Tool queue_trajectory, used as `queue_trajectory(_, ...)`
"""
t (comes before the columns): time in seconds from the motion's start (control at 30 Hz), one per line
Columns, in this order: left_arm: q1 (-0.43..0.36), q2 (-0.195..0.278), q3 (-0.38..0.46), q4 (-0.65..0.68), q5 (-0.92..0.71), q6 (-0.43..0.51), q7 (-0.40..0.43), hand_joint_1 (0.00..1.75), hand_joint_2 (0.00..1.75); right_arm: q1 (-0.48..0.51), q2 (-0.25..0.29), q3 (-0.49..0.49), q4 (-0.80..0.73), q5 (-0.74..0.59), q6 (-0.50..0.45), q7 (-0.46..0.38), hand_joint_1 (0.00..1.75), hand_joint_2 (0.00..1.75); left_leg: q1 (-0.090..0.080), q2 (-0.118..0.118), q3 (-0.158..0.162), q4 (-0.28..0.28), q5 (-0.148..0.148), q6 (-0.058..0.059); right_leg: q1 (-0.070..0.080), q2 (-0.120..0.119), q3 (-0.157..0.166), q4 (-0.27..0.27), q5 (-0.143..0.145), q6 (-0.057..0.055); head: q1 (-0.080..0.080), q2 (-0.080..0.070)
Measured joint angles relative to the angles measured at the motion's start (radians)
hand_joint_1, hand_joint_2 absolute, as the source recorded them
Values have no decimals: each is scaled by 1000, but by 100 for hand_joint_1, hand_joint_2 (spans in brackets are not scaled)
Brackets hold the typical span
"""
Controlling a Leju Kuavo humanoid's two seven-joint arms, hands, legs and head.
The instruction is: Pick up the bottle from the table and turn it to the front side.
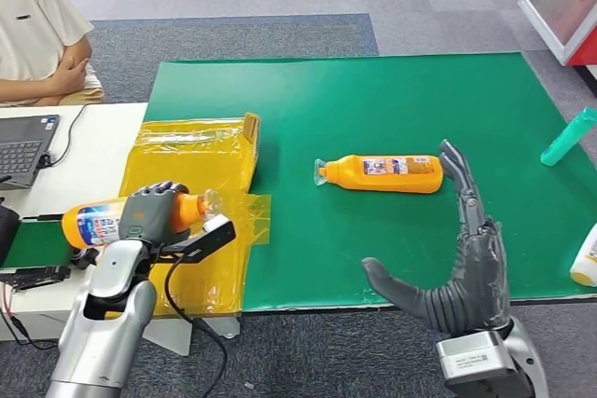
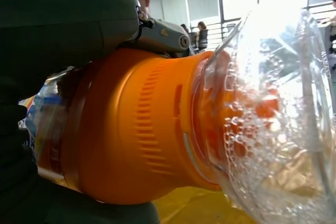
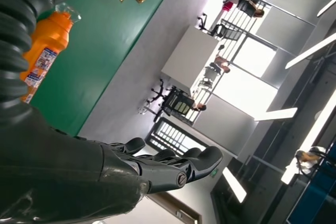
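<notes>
Currently my left robot hand (image 1: 151, 212) grips one orange bottle (image 1: 99, 222) around its shoulder, held on its side above the yellow plastic wrap (image 1: 190, 184) at the table's (image 1: 395, 100) left end. A second orange bottle (image 1: 383, 173) lies flat on the green mat, clear cap (image 1: 320, 172) pointing left. My right robot hand (image 1: 457, 258) is open and empty, fingers apart, held well above the table.

Risks, as I judge them:
- Smooth round body; a nudge from the fingers could roll it away before I close.
- Left grip sits near the neck, so the heavier end may sag or slip while turning.
- Loose wrap could snag the held bottle on set-down.
</notes>
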Motion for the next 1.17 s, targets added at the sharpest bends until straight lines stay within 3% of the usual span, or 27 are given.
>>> queue_trajectory(0.53, -4, 41, 29, -1, 0, -6, 21, 175, 175, 9, 0, -19, -6, -2, 1, -4, 0, 175, 0, 0, 0, 0, 0, 0, 0, 0, 0, 0, 0, 0, 0, 0)
queue_trajectory(0.87, -9, 130, 69, -39, 0, -35, 7, 175, 175, 27, 0, -46, -26, -1, 2, -33, 0, 175, 1, 0, 0, 0, 0, 0, 0, 0, 0, 0, 0, 0, 0, 0)
queue_trajectory(1.17, -26, 84, 55, -49, 0, -21, -31, 175, 175, 25, 1, -47, -24, -2, 9, -40, 0, 175, 0, 0, 0, 0, 0, 0, 0, 0, 0, 0, 0, 0, 0, 0)
